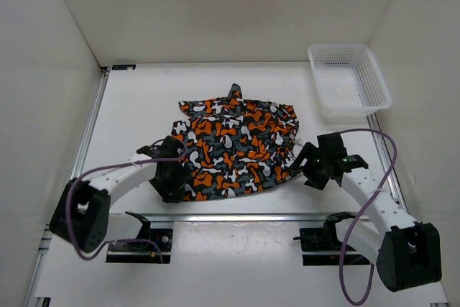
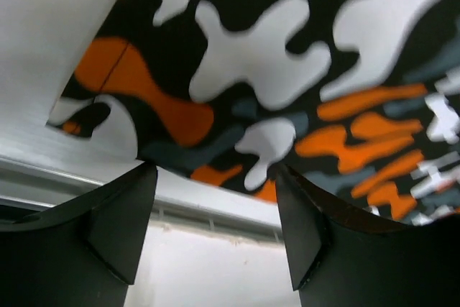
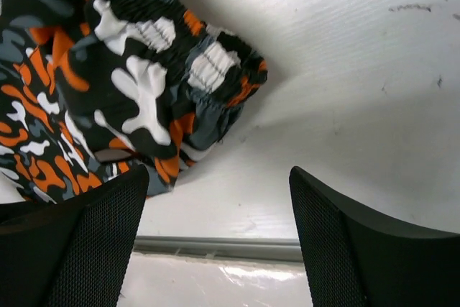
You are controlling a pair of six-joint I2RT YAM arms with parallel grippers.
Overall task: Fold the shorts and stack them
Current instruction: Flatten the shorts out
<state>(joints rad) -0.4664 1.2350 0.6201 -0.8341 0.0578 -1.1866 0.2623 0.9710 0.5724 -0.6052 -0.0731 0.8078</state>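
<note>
Two grippers: one at each near corner of the shorts [image 1: 233, 150], both low over the table [image 1: 136, 116].
Shorts, print: camouflage blotches of orange, black, grey and white.
Shorts, place: middle of the white table, lying as one wide, roughly flat piece; the near hem curves close to the metal rail [image 1: 237, 216].
Shorts, condition: the far edge is rumpled, with a dark point of cloth standing out from it; how many layers lie under the top one cannot be told.
Left gripper [image 1: 175, 177]: at the near-left corner of the shorts, over the edge of the cloth.
Left jaws: spread wide. In the wrist view [image 2: 215, 170] the black fingers [image 2: 118, 224] stand apart, with the hem just beyond their tips and no cloth pinched between them.
Right gripper [image 1: 309, 167]: at the near-right edge of the shorts, just beside the cloth.
Right jaws: spread wide. In the wrist view [image 3: 219, 177] a gathered, ribbed corner of the shorts lies to the left of the gap, near one textured finger [image 3: 72, 249]; bare table shows between the two.
Basket [image 1: 350, 111]: white plastic mesh, far right corner of the table, well apart from the shorts.
</note>
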